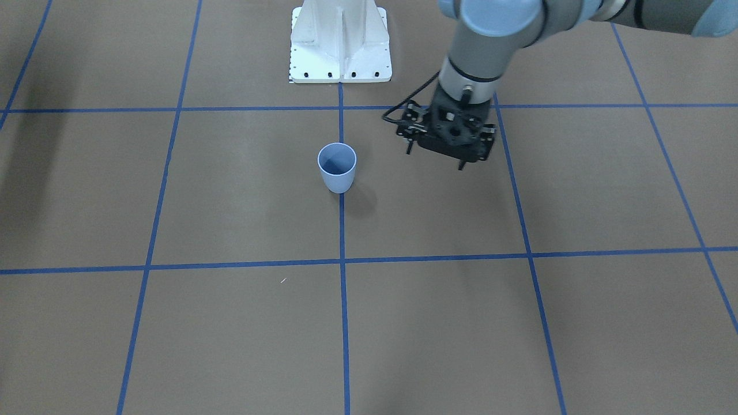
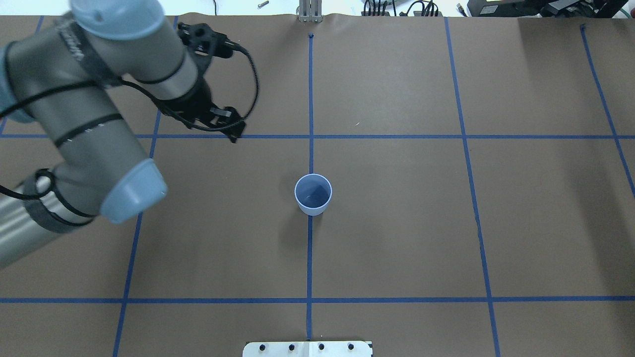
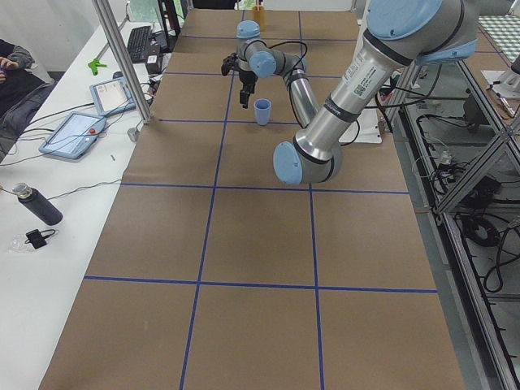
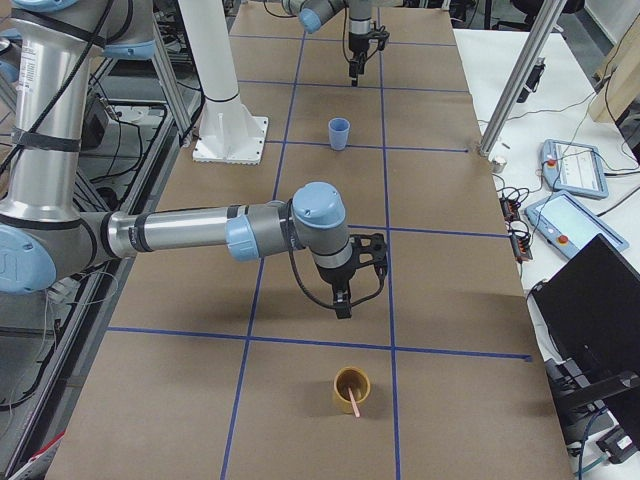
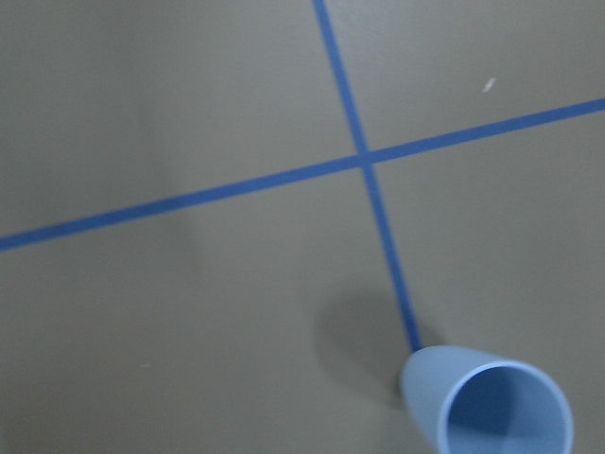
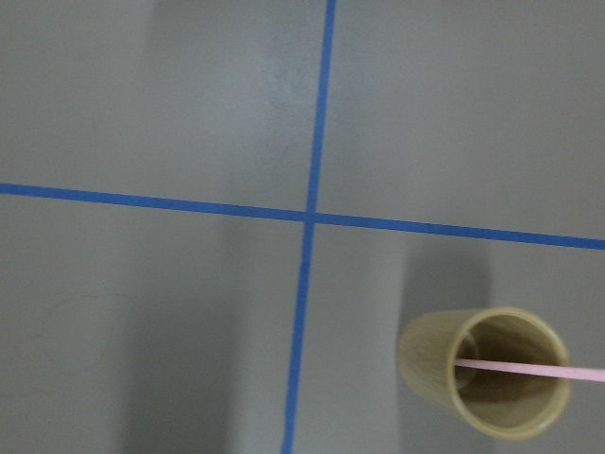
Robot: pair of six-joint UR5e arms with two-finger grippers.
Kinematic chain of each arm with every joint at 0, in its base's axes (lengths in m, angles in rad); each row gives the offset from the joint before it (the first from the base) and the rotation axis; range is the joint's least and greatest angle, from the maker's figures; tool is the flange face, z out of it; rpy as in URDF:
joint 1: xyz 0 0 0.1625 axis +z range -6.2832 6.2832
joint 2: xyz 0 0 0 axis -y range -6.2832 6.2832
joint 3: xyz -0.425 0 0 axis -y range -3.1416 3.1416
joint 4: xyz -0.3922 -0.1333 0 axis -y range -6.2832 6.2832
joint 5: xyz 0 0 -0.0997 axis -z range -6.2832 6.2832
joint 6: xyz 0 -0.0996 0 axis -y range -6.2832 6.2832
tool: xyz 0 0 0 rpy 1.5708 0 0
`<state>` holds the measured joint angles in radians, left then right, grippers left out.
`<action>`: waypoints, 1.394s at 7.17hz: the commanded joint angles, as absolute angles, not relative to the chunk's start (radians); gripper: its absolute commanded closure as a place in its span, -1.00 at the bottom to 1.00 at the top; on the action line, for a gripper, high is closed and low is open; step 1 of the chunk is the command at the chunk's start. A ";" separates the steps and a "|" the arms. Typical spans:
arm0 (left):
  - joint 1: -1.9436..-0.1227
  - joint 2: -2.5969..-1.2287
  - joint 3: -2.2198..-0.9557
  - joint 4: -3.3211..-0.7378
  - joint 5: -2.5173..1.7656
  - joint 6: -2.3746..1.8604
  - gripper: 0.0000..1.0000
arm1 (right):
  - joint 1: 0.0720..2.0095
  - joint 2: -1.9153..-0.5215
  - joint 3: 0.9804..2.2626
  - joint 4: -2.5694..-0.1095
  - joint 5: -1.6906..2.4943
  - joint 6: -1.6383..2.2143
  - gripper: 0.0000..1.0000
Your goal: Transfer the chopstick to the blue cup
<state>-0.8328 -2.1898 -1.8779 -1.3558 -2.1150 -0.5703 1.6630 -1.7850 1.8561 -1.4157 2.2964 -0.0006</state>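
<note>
The blue cup (image 1: 337, 167) stands upright and empty at the table's middle, on a blue tape line; it also shows in the overhead view (image 2: 313, 194) and the left wrist view (image 5: 487, 407). One pale pink chopstick (image 6: 529, 371) leans inside a tan cup (image 6: 484, 371) far off at the robot's right end of the table (image 4: 352, 392). My left gripper (image 1: 435, 159) hangs open and empty above the table beside the blue cup, apart from it. My right gripper (image 4: 343, 305) hovers just short of the tan cup; it is open.
The white robot base (image 1: 340, 57) stands behind the blue cup. Blue tape lines grid the brown table (image 2: 397, 223). A metal post (image 4: 510, 90) and tablets (image 4: 575, 165) stand on the side bench.
</note>
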 commanded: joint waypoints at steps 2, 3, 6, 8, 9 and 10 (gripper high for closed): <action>-1.148 -1.907 -1.891 -1.355 -2.206 0.049 -0.98 | 1.859 -1.775 1.695 -1.413 2.363 -0.216 -1.00; -1.199 -1.867 -1.882 -1.356 -2.204 0.136 -0.98 | 1.883 -1.773 1.627 -1.401 2.434 -0.206 -1.00; -1.294 -1.740 -1.840 -1.409 -2.198 0.303 -0.98 | 1.890 -1.776 1.486 -1.062 2.354 0.107 -0.98; -1.354 -1.694 -1.807 -1.482 -2.203 0.350 -0.98 | 1.884 -1.772 1.369 -0.833 2.255 0.256 -0.96; -1.355 -1.692 -1.809 -1.482 -2.204 0.350 -0.98 | 1.881 -1.772 1.370 -0.827 2.229 0.314 -0.96; -1.355 -1.692 -1.809 -1.480 -2.204 0.350 -0.98 | 1.872 -1.767 1.370 -0.801 2.233 0.365 -0.95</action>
<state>-1.3508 -1.6962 -1.8098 -1.4775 -2.2034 0.3466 1.8801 -1.7713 1.3783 -0.8393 2.2466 0.2955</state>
